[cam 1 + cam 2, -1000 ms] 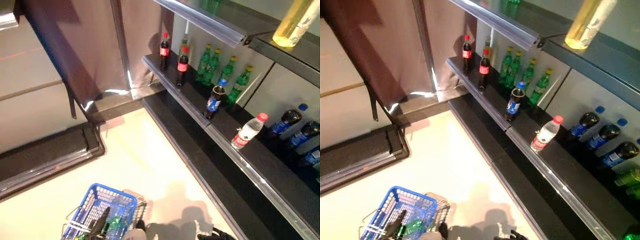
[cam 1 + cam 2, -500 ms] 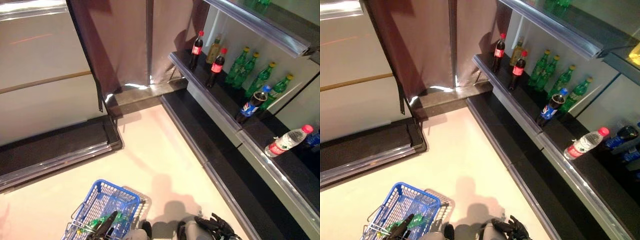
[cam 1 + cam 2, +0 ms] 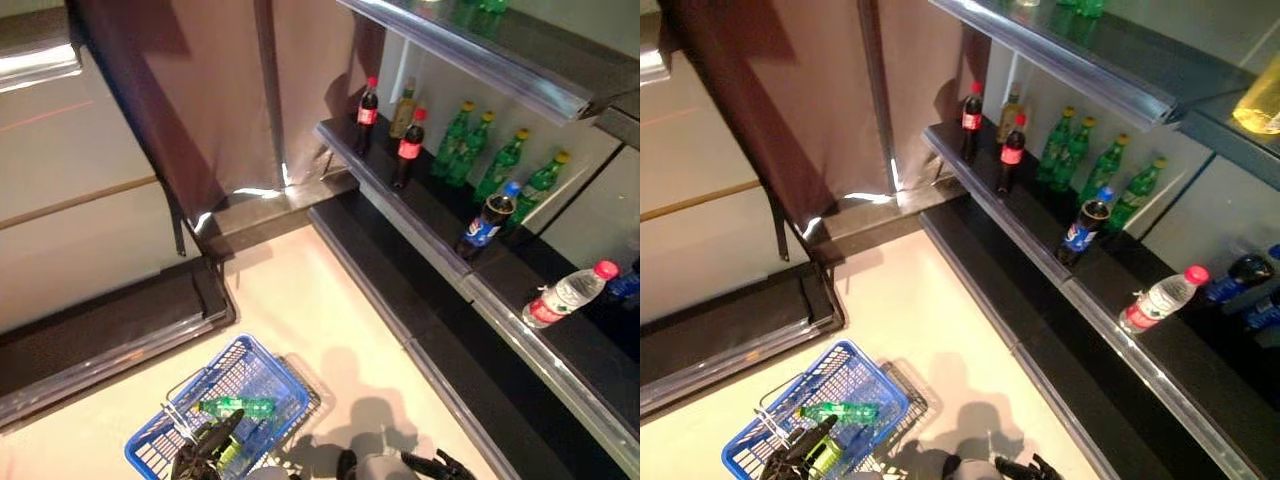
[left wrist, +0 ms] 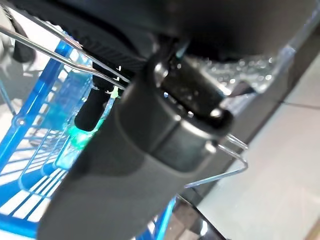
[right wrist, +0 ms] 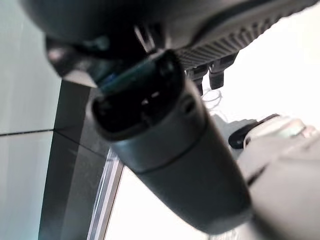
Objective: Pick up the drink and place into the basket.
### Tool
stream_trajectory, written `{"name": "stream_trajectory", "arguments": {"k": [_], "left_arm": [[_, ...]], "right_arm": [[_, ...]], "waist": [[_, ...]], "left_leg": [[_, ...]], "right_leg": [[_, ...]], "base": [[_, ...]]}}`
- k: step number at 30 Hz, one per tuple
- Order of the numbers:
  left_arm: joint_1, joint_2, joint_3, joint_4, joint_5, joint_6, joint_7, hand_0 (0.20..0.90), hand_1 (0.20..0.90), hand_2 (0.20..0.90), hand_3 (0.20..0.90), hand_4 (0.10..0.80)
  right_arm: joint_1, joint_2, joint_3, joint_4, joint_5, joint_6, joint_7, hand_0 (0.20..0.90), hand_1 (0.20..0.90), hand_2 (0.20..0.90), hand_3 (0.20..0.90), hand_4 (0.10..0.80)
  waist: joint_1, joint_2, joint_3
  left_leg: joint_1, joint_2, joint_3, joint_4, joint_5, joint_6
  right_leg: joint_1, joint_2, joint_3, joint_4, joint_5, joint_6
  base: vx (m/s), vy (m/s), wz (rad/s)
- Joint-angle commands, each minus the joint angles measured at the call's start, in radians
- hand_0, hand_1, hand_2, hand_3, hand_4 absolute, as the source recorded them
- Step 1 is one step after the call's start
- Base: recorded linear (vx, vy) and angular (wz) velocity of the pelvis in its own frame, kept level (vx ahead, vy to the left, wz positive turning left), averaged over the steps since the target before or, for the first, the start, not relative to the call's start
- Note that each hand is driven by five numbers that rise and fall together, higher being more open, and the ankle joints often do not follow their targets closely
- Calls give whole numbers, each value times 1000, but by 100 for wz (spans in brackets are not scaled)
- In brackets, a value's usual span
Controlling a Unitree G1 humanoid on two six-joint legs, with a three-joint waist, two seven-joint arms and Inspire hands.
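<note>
In blue wire basket (image 3: 262,372), green plastic bottle (image 3: 236,407).

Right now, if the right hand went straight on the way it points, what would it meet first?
The right hand points nearly straight down; likely the pale floor first, though depth is unclear.

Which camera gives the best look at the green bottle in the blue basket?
The left eye view: the green bottle lies whole inside the blue basket. The right eye view matches it. The left wrist view shows only a green glimpse; the right wrist view shows nothing.
</note>
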Motion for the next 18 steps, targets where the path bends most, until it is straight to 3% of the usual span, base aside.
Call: {"name": "stream_trajectory", "arguments": {"k": [1,3,5,7,8,9,11,13,15,16,18], "left_arm": [[37,-38,0,-90,-10,-96,-106,300,300,300,200,100],[33,-35,-2,-97,-3,-96,-116,300,300,300,200,100],[33,-33,-1,-119,-11,-90,-103,300,300,300,200,100],[32,-38,3,-129,-35,-80,-90,300,300,300,200,100],[34,-38,5,-130,-48,-69,-88,300,300,300,200,100],[40,-41,7,-126,-50,-71,-95,300,300,300,200,100],[52,-51,19,-111,-41,-81,-101,300,300,300,200,100],[54,-61,46,-87,-53,-77,-95,300,300,300,200,100],[46,-60,62,-76,-51,-66,-91,300,300,300,200,100],[28,-54,59,-76,-38,-54,-65,300,300,300,200,100],[17,-49,57,-77,-21,-42,-54,300,300,300,200,100]], "right_arm": [[17,-78,16,-29,-28,-47,-9,900,900,900,900,800],[0,-81,22,-31,-32,-48,-6,900,900,900,900,800],[-23,-83,42,-39,-36,-25,-10,900,900,900,900,800],[-33,-82,56,-27,-30,-14,-16,900,900,900,900,800],[-33,-79,62,-14,-22,-14,-21,900,900,900,900,800],[-31,-79,64,-10,-25,-17,-22,900,900,900,900,800],[-28,-75,62,-6,-26,-12,-25,900,900,900,900,800],[-19,-71,46,5,-21,7,-33,900,900,900,900,800],[-13,-68,37,16,-33,10,-29,900,900,900,900,800],[2,-66,33,23,-58,0,-20,900,900,900,900,800],[13,-63,29,22,-67,-9,-17,900,900,900,900,800]], "waist": [[18,-6,-29],[38,-17,-19],[66,-20,-9],[85,-8,-6],[103,9,1],[114,12,4],[129,8,9],[135,-4,15],[132,-10,15],[122,-12,12],[116,-14,11]], "left_leg": [[41,-41,-7,67,10,114],[12,-53,-34,-33,-16,137],[20,-46,-99,-365,17,135],[7,-10,-141,-594,71,106],[12,35,-188,-753,188,63],[-2,55,-227,-794,228,52],[-31,76,-281,-800,248,48],[-70,87,-295,-701,227,54],[-70,82,-301,-654,200,56],[-55,82,-288,-627,171,56],[-58,72,-273,-597,152,59]], "right_leg": [[7,18,4,-154,170,63],[21,18,46,-153,167,73],[58,36,119,-174,148,91],[84,53,158,-185,132,103],[120,73,183,-172,102,104],[141,81,210,-161,85,105],[179,77,261,-142,54,111],[213,44,296,-116,22,128],[224,12,304,-109,18,148],[228,-24,296,-101,17,168],[229,-43,289,-96,21,177]], "base": [[300,87,-65],[239,103,-63],[356,177,-57],[420,213,-67],[482,232,-65],[467,240,-35],[389,252,-63],[437,422,-144],[376,453,-119],[327,424,-65],[259,403,-54]]}}
